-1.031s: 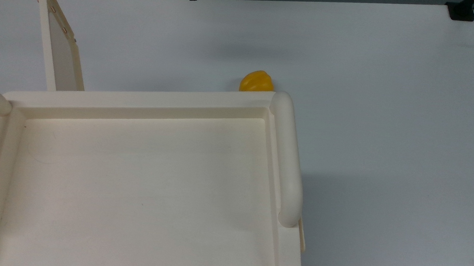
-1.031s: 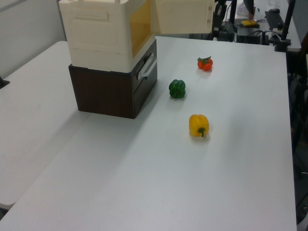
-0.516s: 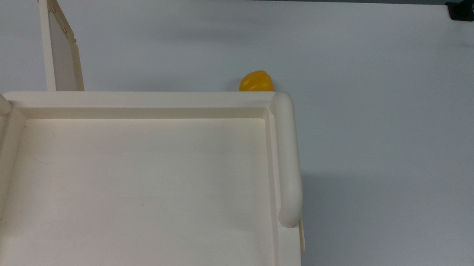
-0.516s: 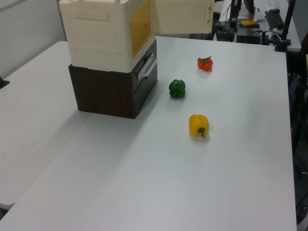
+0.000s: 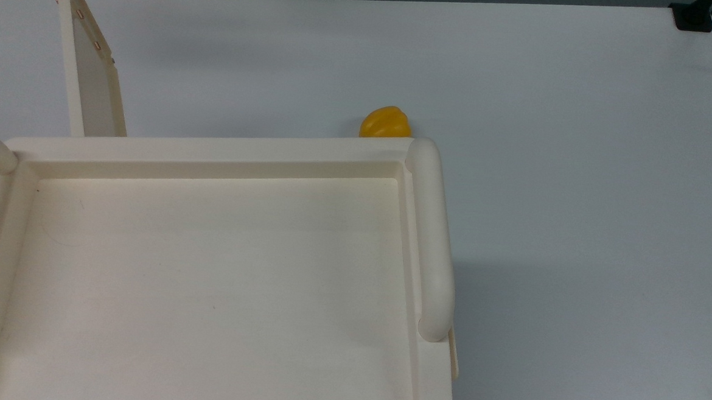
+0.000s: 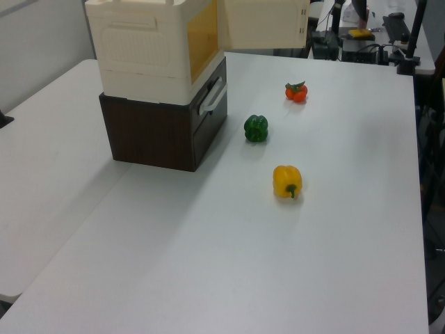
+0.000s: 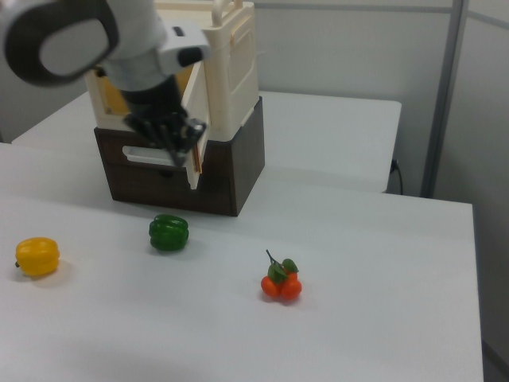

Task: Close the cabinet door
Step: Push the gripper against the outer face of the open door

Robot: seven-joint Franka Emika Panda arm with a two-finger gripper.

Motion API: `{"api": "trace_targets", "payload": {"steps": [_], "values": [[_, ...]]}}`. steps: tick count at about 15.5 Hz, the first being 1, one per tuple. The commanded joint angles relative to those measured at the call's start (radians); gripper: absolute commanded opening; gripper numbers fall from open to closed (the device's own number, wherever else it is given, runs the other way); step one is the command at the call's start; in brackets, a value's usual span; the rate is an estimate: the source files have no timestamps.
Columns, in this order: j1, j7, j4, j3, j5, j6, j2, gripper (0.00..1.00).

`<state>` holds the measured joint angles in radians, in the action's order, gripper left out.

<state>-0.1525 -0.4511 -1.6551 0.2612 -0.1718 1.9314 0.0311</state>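
In the top view, the thin cream wooden cabinet door [image 5: 91,70] stands wide open at about 11 o'clock, at a right angle to the cream cabinet's recessed top [image 5: 205,277] — the push should land near its free edge and follow the hinge arc. In the left view, the door hangs at 12 o'clock over the white table [image 6: 229,243], with a green pepper [image 6: 256,128] under its sweep. In the right view, the black gripper [image 7: 184,147] sits at the door's edge at 10 o'clock — I cannot tell its state; grey partitions stand behind.
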Motion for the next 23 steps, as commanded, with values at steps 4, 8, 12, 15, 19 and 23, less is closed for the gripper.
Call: {"api": "trace_targets", "payload": {"steps": [4,8,12,15,19,23], "values": [[-0.038,-0.018,-0.005,0.007,-0.191,0.328,-0.097,0.00],[-0.024,-0.018,-0.005,0.003,-0.277,0.340,-0.111,0.00],[0.007,-0.015,-0.008,-0.010,-0.298,0.330,-0.119,0.00],[0.022,-0.009,-0.009,-0.025,-0.296,0.311,-0.117,0.00],[0.024,-0.006,-0.008,-0.097,-0.299,0.317,-0.123,0.00],[0.045,-0.005,-0.003,-0.160,-0.322,0.342,-0.163,0.00]]}}
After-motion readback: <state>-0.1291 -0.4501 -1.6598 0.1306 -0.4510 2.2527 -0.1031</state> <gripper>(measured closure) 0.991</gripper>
